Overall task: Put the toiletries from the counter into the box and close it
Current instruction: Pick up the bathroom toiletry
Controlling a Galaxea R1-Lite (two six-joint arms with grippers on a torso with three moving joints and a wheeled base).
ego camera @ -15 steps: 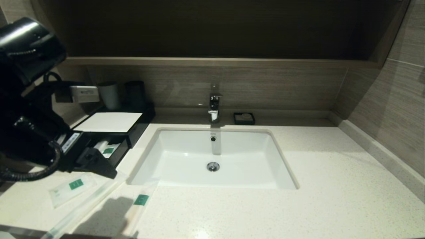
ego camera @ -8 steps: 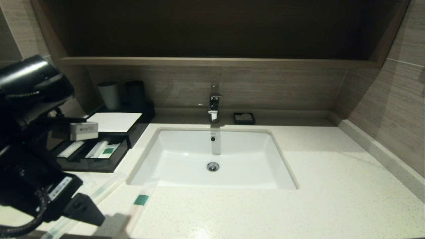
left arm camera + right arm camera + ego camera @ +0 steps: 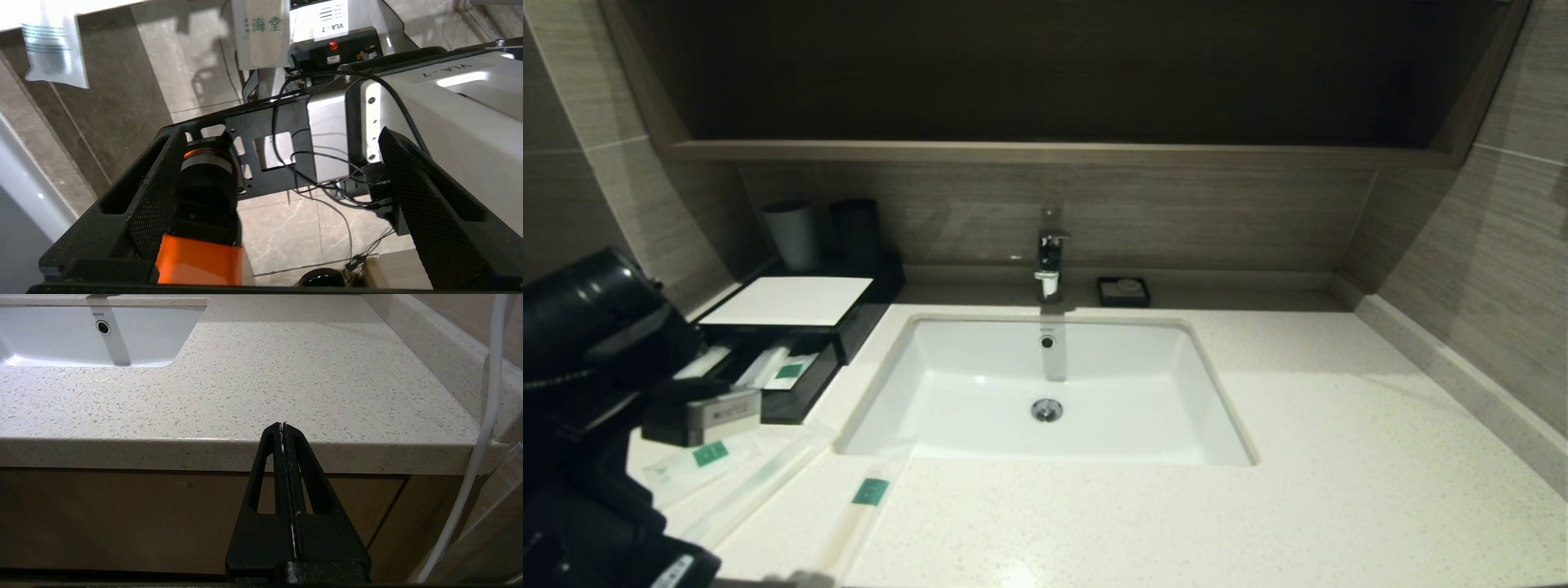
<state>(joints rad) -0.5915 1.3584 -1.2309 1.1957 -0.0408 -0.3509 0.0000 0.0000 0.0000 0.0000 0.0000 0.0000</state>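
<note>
The black box [image 3: 792,300] with its white top panel stands at the counter's [image 3: 1339,457] left. Its front drawer [image 3: 783,369] is pulled out, and white packets lie inside, one with a green label. On the counter in front of it lie three toiletries: a short sachet [image 3: 698,464], a long thin packet [image 3: 760,482] and another long one [image 3: 866,498]. My left arm [image 3: 596,367] hangs at the near left. Its gripper [image 3: 282,196] is open and empty, facing the floor and the robot's base. My right gripper [image 3: 282,426] is shut and empty just short of the counter's front edge [image 3: 286,451].
A white sink [image 3: 1045,384] with a faucet [image 3: 1049,261] sits mid-counter. A small black soap dish [image 3: 1123,291] is behind it. Two cups [image 3: 792,235] stand behind the box. Walls close in on both sides.
My left arm has drawn back from the open drawer and dropped toward the near left corner. The short sachet and the drawer's inside now show.
</note>
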